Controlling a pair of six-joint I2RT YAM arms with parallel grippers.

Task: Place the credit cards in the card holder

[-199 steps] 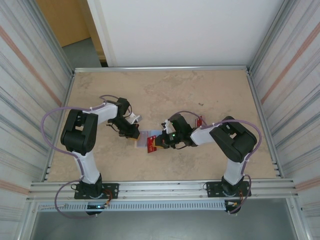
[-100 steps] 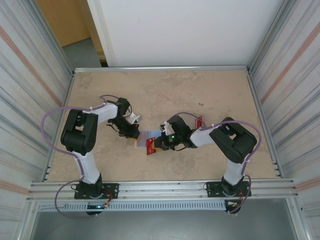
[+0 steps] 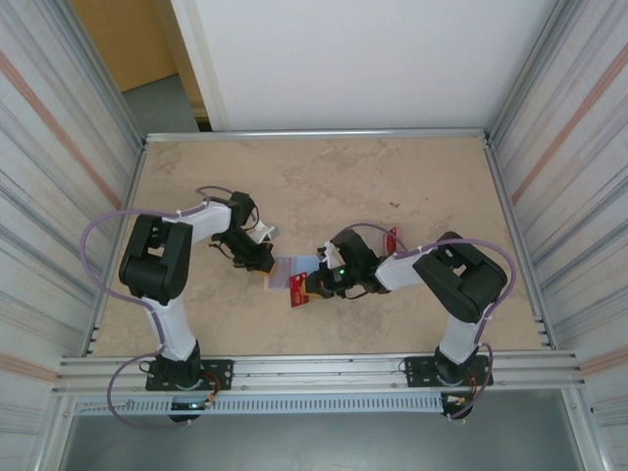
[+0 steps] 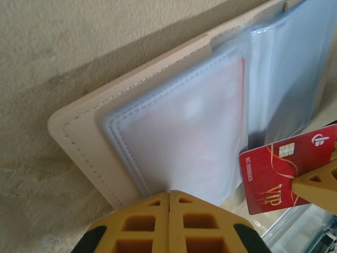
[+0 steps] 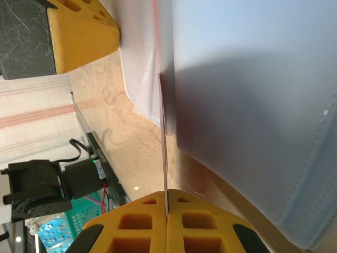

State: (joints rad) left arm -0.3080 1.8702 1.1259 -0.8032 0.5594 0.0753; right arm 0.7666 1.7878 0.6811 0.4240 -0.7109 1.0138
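Red, stiff and likely slick, the credit card [image 4: 287, 168] is pinched by one end in the right gripper [image 5: 166, 203], a sound hold for sliding. Its corner meets the floppy clear sleeves of the open card holder [image 4: 89, 126]. The left gripper [image 4: 169, 197] is clenched at the holder's edge.

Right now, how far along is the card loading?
Done: beige fold-over wallet lies open, shut left pincer at its edge. In hand: right pincer holds a thin red plastic card edge-on at the clear sleeves, not in yet. Left: second red card on the table.
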